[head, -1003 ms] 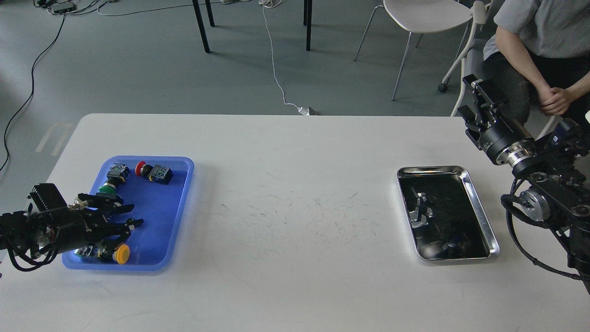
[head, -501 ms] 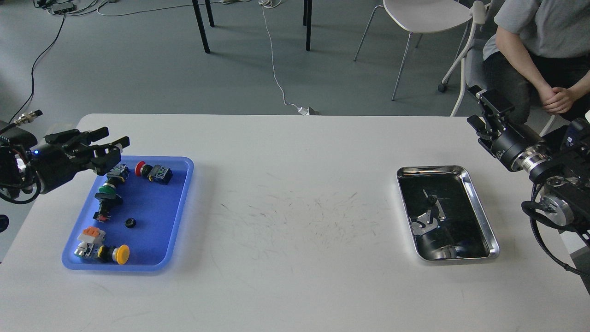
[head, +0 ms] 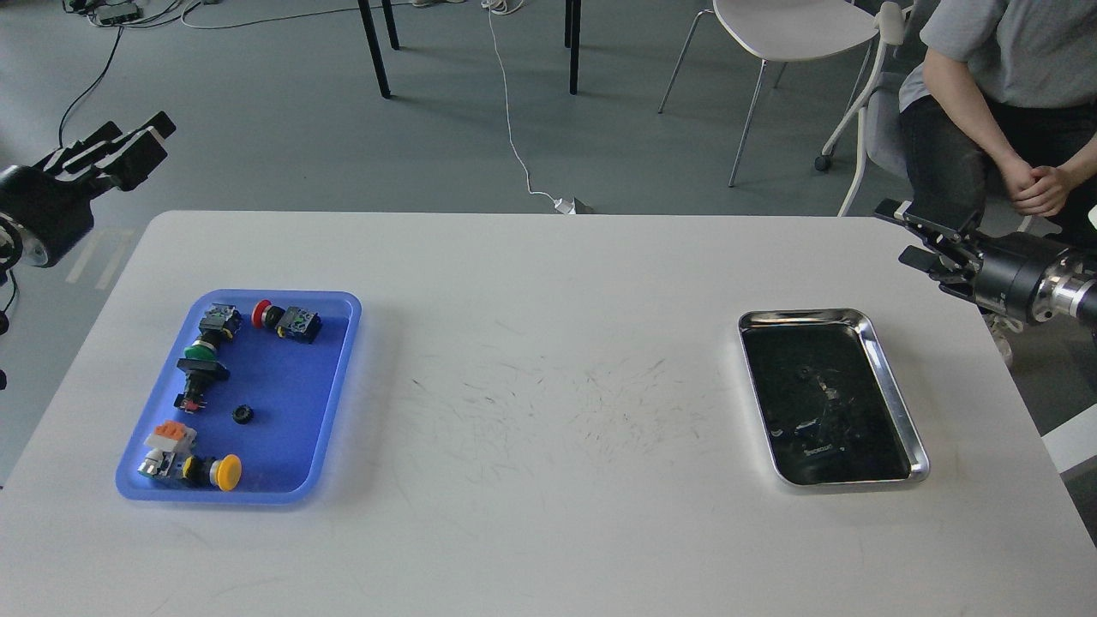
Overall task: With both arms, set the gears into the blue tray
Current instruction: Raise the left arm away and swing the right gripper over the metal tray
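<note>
Progress: one gear (head: pixel 242 415) lies in blue tray (head: pixel 334 377), far left, among switches (head: pixel 287 320) | Remaining: one small gear-like speck (head: pixel 802 372) in steel tray (head: pixel 891 386), right; uncertain | Left gripper (head: pixel 137 141): raised off table, grip state cannot tell, nothing seen held | Right gripper (head: pixel 915 236): fingers parted, empty, beyond steel tray.

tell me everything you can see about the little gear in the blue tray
The gear is a tiny black round wheel, too small here to make out teeth or a hole. It lies alone on the floor of the blue tray, near the middle, touching none of the switches, with neither gripper near it.
</note>
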Robot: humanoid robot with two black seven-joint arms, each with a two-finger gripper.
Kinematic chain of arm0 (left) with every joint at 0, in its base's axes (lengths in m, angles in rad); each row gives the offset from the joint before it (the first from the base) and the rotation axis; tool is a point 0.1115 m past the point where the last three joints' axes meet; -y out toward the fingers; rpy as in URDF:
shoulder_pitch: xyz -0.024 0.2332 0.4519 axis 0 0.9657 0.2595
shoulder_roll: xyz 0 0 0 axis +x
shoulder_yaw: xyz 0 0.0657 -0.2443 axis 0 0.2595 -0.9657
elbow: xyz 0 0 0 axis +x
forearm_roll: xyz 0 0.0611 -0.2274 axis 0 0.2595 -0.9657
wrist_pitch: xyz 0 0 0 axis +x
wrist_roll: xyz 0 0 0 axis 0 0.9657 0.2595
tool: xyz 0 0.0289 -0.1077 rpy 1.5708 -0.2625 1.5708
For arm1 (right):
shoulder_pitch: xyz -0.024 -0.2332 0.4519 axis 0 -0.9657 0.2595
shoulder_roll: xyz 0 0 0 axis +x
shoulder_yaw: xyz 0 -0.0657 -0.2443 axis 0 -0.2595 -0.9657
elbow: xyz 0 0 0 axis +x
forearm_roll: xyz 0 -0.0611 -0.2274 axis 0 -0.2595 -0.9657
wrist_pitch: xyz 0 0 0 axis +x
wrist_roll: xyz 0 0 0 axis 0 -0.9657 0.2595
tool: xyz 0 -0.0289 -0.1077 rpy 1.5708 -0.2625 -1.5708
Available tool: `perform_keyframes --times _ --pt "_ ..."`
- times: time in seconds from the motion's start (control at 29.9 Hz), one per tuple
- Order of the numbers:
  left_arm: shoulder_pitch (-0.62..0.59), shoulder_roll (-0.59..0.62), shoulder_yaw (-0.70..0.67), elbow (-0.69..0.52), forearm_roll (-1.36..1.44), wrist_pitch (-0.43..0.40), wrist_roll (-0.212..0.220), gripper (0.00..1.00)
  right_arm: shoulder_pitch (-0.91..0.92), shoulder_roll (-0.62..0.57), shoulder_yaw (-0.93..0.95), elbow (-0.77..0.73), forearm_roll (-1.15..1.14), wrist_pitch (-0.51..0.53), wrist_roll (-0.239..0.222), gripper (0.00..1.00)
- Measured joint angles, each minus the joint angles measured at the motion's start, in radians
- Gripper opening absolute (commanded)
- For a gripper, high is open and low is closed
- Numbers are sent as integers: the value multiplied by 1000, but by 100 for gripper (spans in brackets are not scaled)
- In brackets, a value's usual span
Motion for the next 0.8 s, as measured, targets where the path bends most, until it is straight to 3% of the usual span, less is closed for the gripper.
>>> perform_keyframes --times 0.2,0.43,0.8 --pt "0 -95 -58 142 -266 -31 0 85 95 -22 -112 8 -113 73 0 94" --pt "-5 -189 -96 288 -426 -59 0 86 165 -24 -124 0 -420 108 0 93" --pt "-4 -234 -205 323 -517 -59 0 87 215 36 -133 -4 -842 108 0 90"
